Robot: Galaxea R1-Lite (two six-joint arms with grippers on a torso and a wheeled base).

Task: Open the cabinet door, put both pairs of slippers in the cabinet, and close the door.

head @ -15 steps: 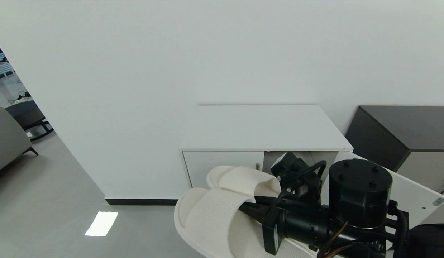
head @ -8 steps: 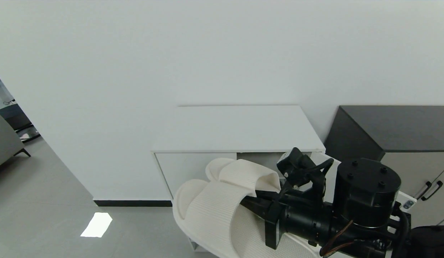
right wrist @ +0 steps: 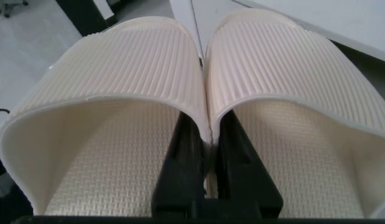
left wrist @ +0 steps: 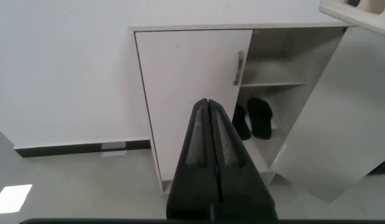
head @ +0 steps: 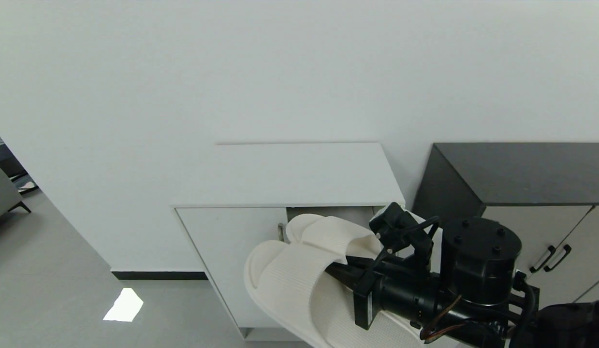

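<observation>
In the lower centre of the head view, the right claw (head: 339, 273) pinches the inner edges of a pair of cream ribbed foam slippers (head: 299, 285) held side by side, toes toward the low white cabinet (head: 299, 174) at mid-frame. The left claw (left wrist: 209, 134) is pressed together with nothing between its fingers and points at the cabinet front. That cabinet's left door (left wrist: 186, 81) is closed and its right door (left wrist: 329, 124) stands open, with a pair of black slippers (left wrist: 254, 118) inside below the shelf.
</observation>
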